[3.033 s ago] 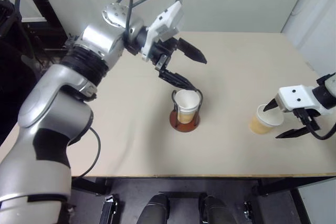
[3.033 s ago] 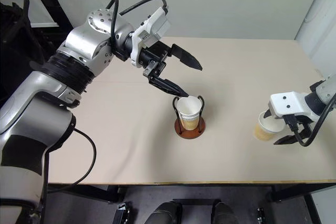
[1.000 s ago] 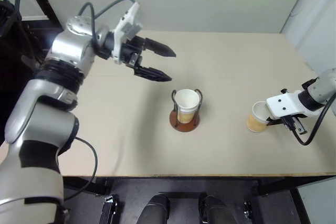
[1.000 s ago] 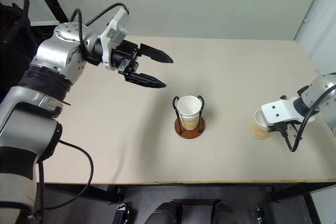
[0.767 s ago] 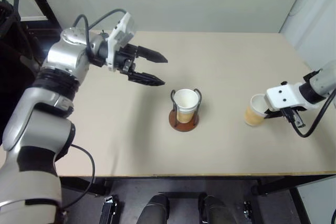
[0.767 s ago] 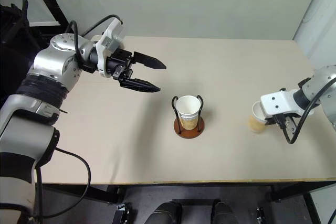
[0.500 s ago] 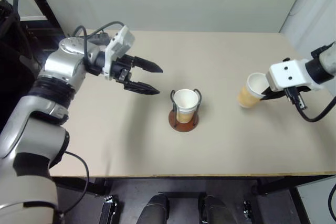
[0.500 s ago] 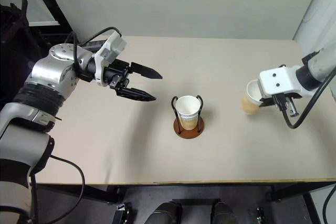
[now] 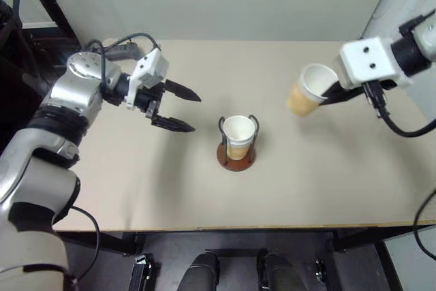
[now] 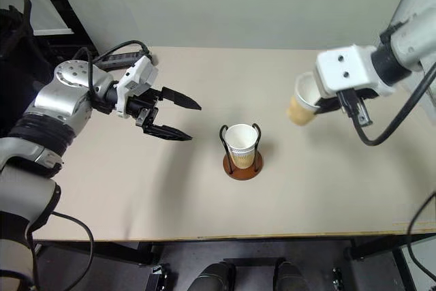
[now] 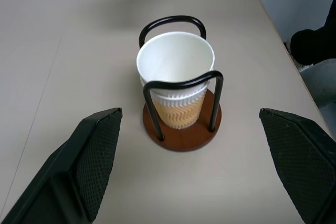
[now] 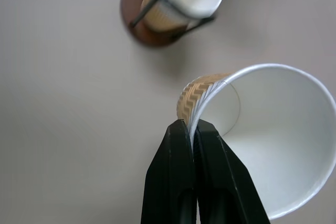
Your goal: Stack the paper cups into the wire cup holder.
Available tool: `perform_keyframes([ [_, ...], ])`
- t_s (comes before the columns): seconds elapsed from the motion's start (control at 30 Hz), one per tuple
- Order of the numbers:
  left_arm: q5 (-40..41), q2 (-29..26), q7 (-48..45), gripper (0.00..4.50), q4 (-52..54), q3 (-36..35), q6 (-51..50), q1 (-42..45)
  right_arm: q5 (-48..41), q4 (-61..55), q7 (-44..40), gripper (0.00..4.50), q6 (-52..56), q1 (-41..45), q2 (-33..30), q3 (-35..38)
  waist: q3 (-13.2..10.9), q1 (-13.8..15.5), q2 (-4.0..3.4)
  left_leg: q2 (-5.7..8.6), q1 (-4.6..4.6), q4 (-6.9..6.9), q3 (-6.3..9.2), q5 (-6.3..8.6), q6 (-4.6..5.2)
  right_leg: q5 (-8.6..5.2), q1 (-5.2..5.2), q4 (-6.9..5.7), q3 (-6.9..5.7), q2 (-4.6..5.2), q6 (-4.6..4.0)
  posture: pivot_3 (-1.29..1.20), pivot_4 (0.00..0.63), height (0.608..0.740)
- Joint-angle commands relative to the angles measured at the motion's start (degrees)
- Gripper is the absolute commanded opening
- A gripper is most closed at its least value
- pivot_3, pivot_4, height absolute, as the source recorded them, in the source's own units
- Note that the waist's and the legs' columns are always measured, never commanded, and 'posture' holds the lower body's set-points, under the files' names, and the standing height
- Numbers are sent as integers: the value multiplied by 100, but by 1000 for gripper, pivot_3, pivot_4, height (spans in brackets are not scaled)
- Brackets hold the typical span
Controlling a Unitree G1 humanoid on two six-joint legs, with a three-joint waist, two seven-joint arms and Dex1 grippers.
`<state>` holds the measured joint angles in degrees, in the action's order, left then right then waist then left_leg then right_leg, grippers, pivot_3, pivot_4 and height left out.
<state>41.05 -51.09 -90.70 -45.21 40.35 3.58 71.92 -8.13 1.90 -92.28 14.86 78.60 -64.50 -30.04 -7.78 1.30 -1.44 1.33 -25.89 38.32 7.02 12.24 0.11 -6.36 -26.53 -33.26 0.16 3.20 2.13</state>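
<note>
— Where are the cups right now?

— One paper cup (image 9: 308, 89) is in my right gripper (image 12: 191, 129). The two black fingers are pinched together on its rim wall, one inside the cup and one outside. It hangs in the air over the right half of the table (image 9: 354, 175), tilted, with its open white mouth turned up and towards the right and its tan bottom pointing down and to the left. It is up and to the right of the wire cup holder (image 9: 236, 142), well apart from it.

— And the holder?

— It stands upright near the middle of the table on its round reddish-brown base (image 11: 184, 135), with the two dark wire loops (image 11: 181, 83) rising on either side. Nested cups (image 11: 176, 80) already sit inside it, between the loops; I see one white rim just above another at the top, so at least two, with the tan ribbed wall showing lower down.

— What is your left gripper doing?

— My left gripper (image 9: 181, 108) is spread wide with nothing between the fingers. It hangs above the table to the left of the holder, pointing towards it, and does not touch it.
</note>
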Motion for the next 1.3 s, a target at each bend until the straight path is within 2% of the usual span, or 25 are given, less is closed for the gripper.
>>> perform_keyframes([
  [0.03,135,-17,-180,4500,-27,-228,174,-54,-276,-182,-22,13,149,209,11,-140,1,8,1,0,1,-4,3,0,-1,-4,0,0,-3,-1,-5,0,150,740],
  [0.4,200,-8,-180,4500,118,-53,-52,-57,-475,-147,-22,13,296,633,813,-695,0,1,1,-2,-8,-17,1,-14,-25,-29,-36,-50,-7,2,-31,0,150,740],
  [0.67,344,-123,-180,4500,970,-166,-593,-136,-143,368,-22,13,-89,879,1481,-857,0,-14,1,-5,-4,-16,8,-28,-38,-27,-47,-79,-8,0,-45,0,150,740],
  [1.0,275,-83,-180,4500,1199,-337,-979,-21,77,572,-22,13,-321,771,1814,-903,0,-17,1,-4,-3,-19,8,-31,-43,-30,-50,-82,-11,-2,-59,0,150,740],
  [1.3,101,-224,-180,4500,1084,-163,-724,-111,89,417,-22,13,-187,585,1995,-826,0,-24,1,-5,-3,-19,8,-32,-45,-29,-51,-84,-13,-3,-62,0,150,740],
])
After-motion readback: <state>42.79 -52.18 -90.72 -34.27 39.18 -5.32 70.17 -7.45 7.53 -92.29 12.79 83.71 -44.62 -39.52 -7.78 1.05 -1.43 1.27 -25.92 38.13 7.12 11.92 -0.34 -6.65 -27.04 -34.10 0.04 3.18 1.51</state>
